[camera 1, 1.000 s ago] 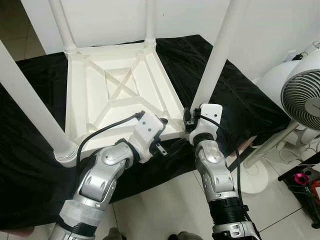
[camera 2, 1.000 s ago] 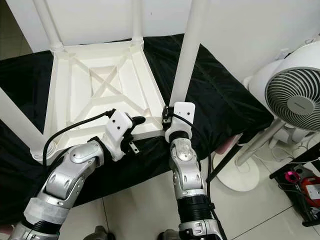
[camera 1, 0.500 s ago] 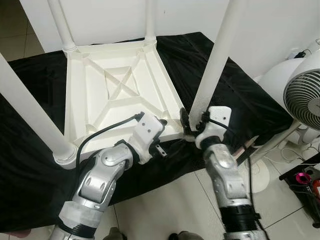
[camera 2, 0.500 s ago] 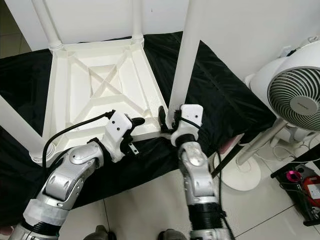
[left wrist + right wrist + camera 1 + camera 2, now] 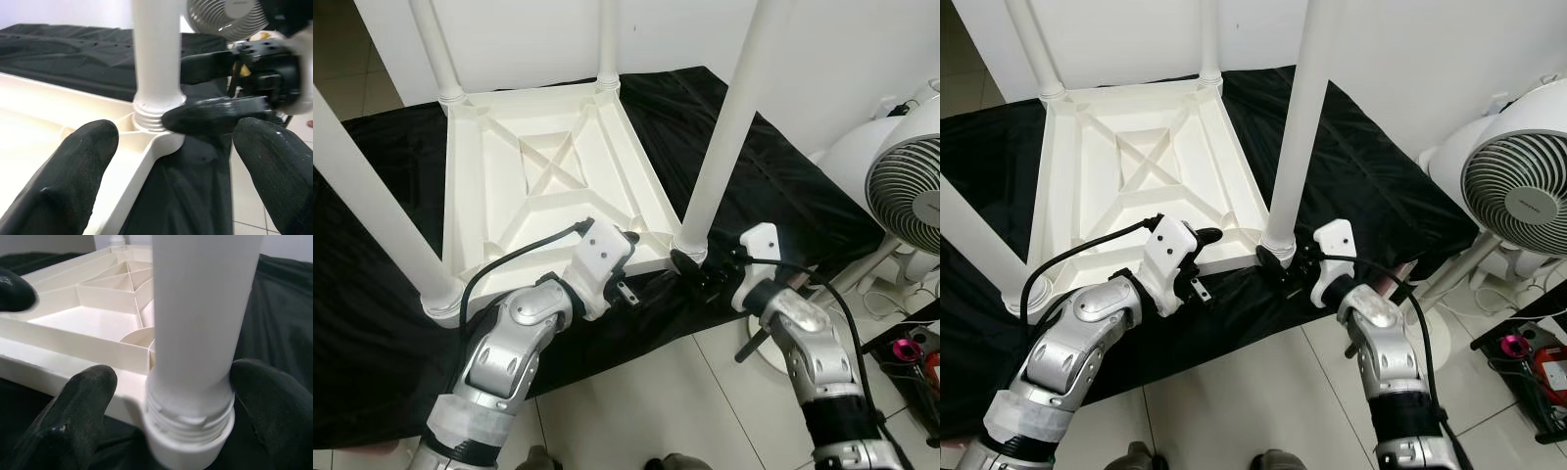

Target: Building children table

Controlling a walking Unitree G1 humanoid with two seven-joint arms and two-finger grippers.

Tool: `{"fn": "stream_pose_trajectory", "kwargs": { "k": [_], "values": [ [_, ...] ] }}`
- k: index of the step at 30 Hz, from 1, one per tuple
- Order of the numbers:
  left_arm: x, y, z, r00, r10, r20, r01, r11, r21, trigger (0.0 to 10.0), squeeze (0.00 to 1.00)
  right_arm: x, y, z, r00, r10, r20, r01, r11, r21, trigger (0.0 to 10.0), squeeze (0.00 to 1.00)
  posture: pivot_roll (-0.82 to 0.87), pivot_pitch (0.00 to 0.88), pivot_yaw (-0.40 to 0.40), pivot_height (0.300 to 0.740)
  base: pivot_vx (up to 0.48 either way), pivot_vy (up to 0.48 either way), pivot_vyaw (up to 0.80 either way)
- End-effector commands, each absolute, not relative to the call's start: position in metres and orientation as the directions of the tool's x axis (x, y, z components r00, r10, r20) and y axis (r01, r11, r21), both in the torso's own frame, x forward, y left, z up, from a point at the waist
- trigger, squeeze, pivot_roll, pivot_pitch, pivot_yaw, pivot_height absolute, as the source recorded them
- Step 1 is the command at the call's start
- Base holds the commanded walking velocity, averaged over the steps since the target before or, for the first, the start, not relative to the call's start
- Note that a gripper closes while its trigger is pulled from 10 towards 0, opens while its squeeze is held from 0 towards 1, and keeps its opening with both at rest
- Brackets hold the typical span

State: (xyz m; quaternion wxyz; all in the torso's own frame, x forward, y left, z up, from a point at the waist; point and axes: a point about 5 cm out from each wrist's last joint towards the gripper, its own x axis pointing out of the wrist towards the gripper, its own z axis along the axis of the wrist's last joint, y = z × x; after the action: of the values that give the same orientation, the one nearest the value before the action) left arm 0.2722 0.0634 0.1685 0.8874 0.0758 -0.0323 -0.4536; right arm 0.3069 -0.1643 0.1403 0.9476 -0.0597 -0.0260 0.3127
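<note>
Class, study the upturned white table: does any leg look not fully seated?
Yes: the near right leg shows bare screw threads above its socket, so it looks not fully screwed in. The right gripper straddles its base.

the upturned white table top lies on a black cloth, its four legs standing up at the corners; the near right leg rises straight through the space ahead of the right gripper, whose fingers sit on either side of its threaded base with a small gap left on one side. the left gripper hovers spread over the near rim, just beside that corner, so the two crowd each other there. the ribbed hollow between the legs is open from above. a white fan and its stand block the right side; bare tiled floor lies near
</note>
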Motion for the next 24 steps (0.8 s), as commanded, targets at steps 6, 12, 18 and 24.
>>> {"fn": "stream_pose_trajectory", "kwargs": {
  "k": [6, 12, 18, 24],
  "values": [
    [0.277, 0.064, 0.169, 0.606, -0.795, -0.014, 0.786, 0.596, 0.166, 10.0, 0.00, 0.320, -0.166, 0.141, 0.775, 0.631, -0.028, -0.624, 0.758, -0.191, 10.0, 0.00, -0.10, 0.029, 0.027, 0.740, 0.000, 0.000, 0.00],
    [0.278, 0.065, 0.171, 0.610, -0.793, -0.009, 0.782, 0.600, 0.170, 10.0, 0.00, 0.332, -0.165, 0.142, 0.756, 0.651, -0.068, -0.646, 0.725, -0.239, 10.0, 0.00, -0.10, 0.032, 0.030, 0.740, 0.000, 0.000, 0.00],
    [0.279, 0.066, 0.172, 0.615, -0.788, -0.008, 0.778, 0.605, 0.170, 10.0, 0.00, 0.337, -0.167, 0.140, 0.732, 0.675, -0.098, -0.675, 0.697, -0.241, 0.0, 0.00, -0.09, 0.044, 0.025, 0.740, 0.000, 0.000, 0.00],
    [0.278, 0.068, 0.172, 0.623, -0.782, -0.007, 0.772, 0.614, 0.167, 10.0, 0.00, 0.337, -0.176, 0.135, 0.725, 0.679, -0.114, -0.684, 0.692, -0.230, 0.0, 0.00, -0.09, 0.055, 0.023, 0.740, 0.000, 0.000, 0.00]
  ]
}}
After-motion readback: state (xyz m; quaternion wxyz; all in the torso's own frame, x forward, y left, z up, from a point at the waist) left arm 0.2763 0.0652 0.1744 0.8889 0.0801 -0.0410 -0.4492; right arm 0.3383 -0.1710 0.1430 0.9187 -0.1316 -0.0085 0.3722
